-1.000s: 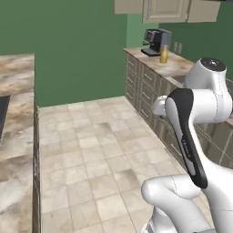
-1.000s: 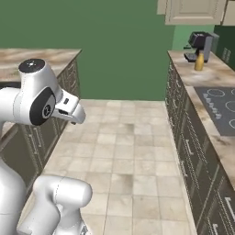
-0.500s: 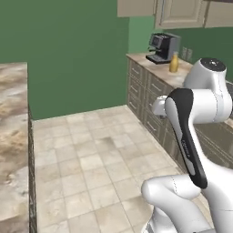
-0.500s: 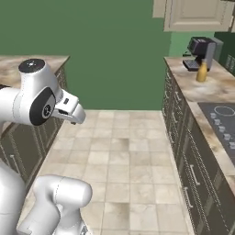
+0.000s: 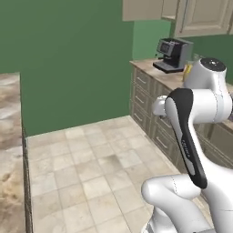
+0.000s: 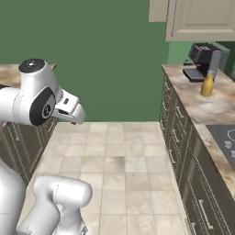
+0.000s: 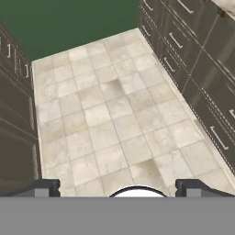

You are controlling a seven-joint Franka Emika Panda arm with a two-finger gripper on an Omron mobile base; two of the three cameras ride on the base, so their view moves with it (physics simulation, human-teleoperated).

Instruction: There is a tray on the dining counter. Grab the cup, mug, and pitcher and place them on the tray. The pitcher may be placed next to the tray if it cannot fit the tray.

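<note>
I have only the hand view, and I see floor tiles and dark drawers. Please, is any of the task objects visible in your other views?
Observer: No. In the right base view a yellow bottle stands upright on the counter along the right wall.
Operator: What is near it?
Observer: A black coffee machine stands just behind it, further along the same counter, under cream wall cabinets.
Operator: Is the gripper holding something?
Observer: No. The gripper is open and empty, pointing down at the floor tiles.
Operator: Is there another counter?
Observer: Yes, the left base view shows a marbled counter edge on the far left.
</note>
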